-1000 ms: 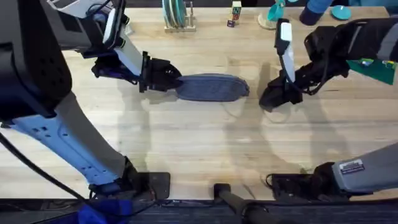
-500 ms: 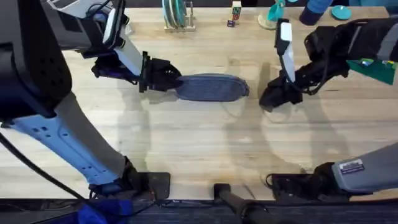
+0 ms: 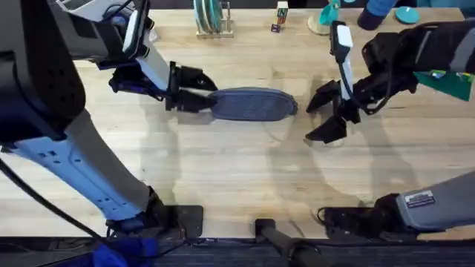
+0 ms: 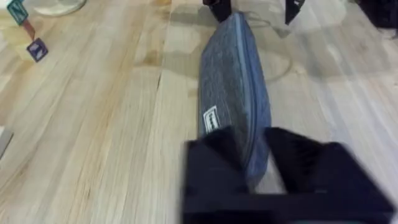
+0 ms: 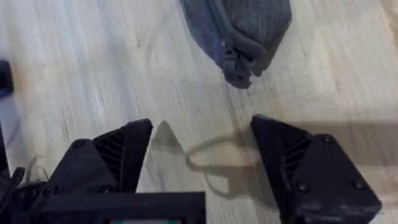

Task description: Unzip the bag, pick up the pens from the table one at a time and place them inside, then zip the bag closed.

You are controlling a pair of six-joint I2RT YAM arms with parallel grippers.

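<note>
The bag (image 3: 252, 104) lies lengthwise on the worktop (image 3: 223, 170), zipper up. The left claw (image 3: 199, 95) sits at its nine o'clock end, fingers straddling that end; whether they clamp the fabric, I cannot tell. The right claw (image 3: 326, 111) hangs spread apart, empty, near the bag's three o'clock end.

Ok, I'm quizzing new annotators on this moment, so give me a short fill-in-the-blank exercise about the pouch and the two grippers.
1. The left gripper has its fingers on either side of the ____ end of the pencil pouch.
2. The right gripper has its fingers spread ____ and holds nothing.
3. The pencil pouch lies flat on the ____ table.

Missing words: left; open; wooden
</note>
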